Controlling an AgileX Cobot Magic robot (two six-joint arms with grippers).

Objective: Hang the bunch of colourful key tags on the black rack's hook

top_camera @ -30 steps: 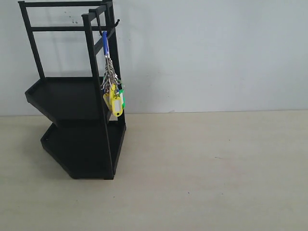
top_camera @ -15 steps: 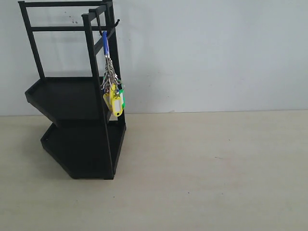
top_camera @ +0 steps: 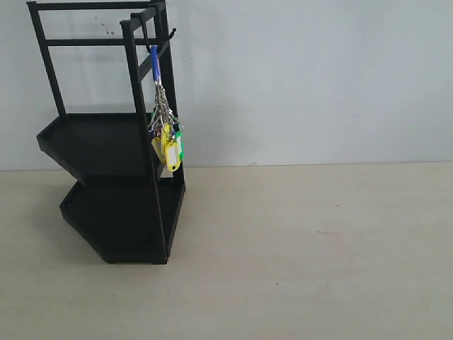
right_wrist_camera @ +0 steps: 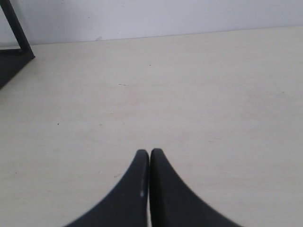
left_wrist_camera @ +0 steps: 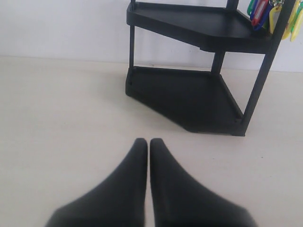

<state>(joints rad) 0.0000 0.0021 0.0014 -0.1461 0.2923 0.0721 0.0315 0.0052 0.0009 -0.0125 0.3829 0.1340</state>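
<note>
Colourful key tag bunch: hanging free at the black rack's front right upright, beside the upper tray, clear of the table.
- Blue loop on top, caught up at the top rail where the hook sticks out with its tip turned up. The exact seat of the loop on the hook is too small to make out.
- Silver rings under the loop, then yellow and green tags lowest. The left wrist view shows red, blue, green and yellow tags at the corner post.

Black rack: two angular trays, thin posts, upright on the table against a white wall.

Left gripper: well above bare table, well apart from the rack's lower tray, jaws pressed tip to tip, nothing between them.

Right gripper: over bare table, the rack's foot far off at the frame's edge, jaws likewise closed and empty.

Neither gripper shows in the exterior view.
</note>
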